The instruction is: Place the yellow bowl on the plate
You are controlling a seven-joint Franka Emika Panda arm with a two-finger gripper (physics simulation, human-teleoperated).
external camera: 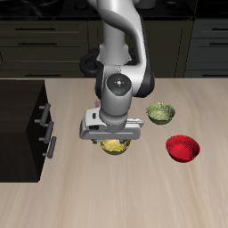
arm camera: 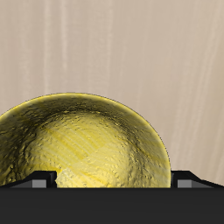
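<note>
Exterior view: one tool point(external camera: 113, 141), lowered from the arm directly over the yellow bowl point(external camera: 116, 146), which stands on the pale wood desk point(external camera: 107, 200) and shows its front half below the tool's body. Whether the tool's fingers are apart, together or clamped on the bowl's rim cannot be told from either view; the wrist view shows only two grey finger ends at the bowl's near rim. Yellow bowl point(arm camera: 83, 144), wrist view: round, bright yellow, glossy mottled inside, darker olive shading toward the rim, nothing in it. Olive-green bowl point(external camera: 160, 112): beside the tool, a little farther back on the desk, apart from the yellow bowl, nothing visible in it. Red bowl point(external camera: 183, 148): level with the tool, beyond the olive-green bowl's side, well apart from the yellow bowl, nothing visible in it. Dark cabinet point(external camera: 22, 129) with three handles: on the tool's other side, near but not touching. Dark round object point(external camera: 89, 64): behind the arm, farther back, partly hidden by it; its kind cannot be told.
</note>
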